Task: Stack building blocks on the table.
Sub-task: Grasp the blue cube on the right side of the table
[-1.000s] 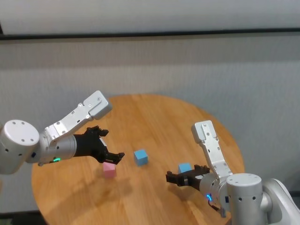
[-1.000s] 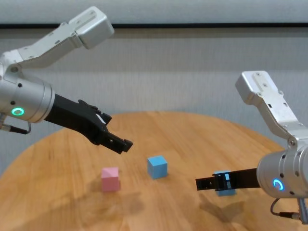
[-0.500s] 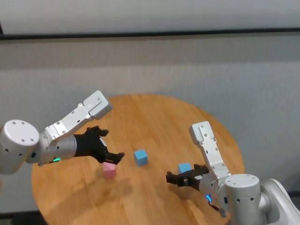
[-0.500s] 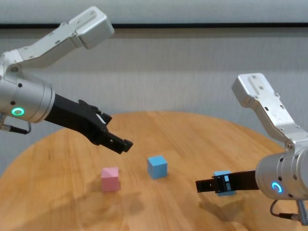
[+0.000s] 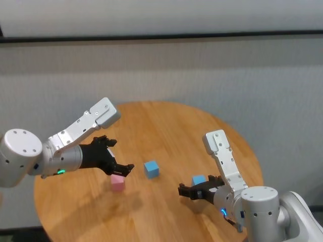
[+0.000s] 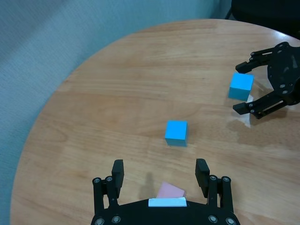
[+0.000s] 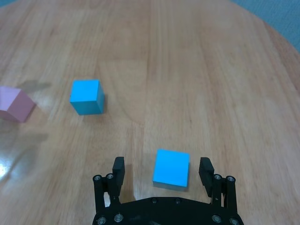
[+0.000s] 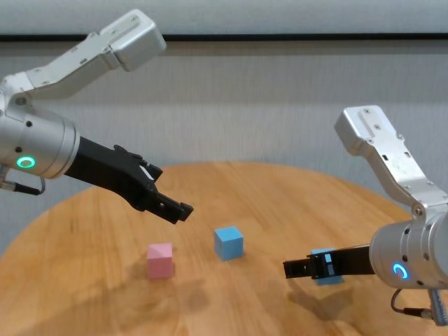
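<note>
**Both grippers poised over blocks, nothing grasped yet**

The right gripper (image 7: pixel 163 180) is spread wide around a blue block (image 7: pixel 171 168); next, close and lift. The left gripper (image 6: pixel 161 177), wide too, hovers above the pink block (image 6: pixel 169 191). A second blue block (image 5: pixel 151 169) sits mid-table (image 5: pixel 166 126). Only the wrist views confirm the straddling.

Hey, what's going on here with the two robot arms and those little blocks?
Three blocks lie apart on the round table, none stacked yet. The right gripper is open and low, its fingers on either side of a light blue block. The left gripper is open above the pink block, not touching it. A second light blue block sits untouched between them.
</note>
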Tool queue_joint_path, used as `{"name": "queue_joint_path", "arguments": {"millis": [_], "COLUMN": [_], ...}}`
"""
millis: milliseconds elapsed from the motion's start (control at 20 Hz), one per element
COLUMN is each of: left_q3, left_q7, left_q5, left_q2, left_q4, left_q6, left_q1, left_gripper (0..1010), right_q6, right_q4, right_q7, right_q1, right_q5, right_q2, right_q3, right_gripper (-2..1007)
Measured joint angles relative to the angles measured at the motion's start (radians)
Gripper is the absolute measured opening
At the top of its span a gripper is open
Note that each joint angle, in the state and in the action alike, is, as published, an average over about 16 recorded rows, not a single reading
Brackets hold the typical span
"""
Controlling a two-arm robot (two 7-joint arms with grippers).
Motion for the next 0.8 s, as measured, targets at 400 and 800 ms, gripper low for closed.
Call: {"name": "queue_joint_path", "arguments": {"millis": [400, 800], "left_q3": [0.0, 0.0], "left_q7": [0.0, 0.0], "left_q5": [0.0, 0.0], "left_q2": [0.0, 0.0], "left_q4": [0.0, 0.0], "left_q6": [0.0, 0.0], "left_q1": [0.0, 0.0], "left_gripper": [1002, 1002], "right_q6": [0.0, 0.003], "right_q4": [0.001, -0.005], "right_q7": [0.005, 0.012], "right_q1": [0.001, -0.004], "right_q5": [-0.017, -0.031], "right_q2": [-0.006, -0.013], "right_q3": [0.006, 0.017], "right_gripper": [856, 622]}}
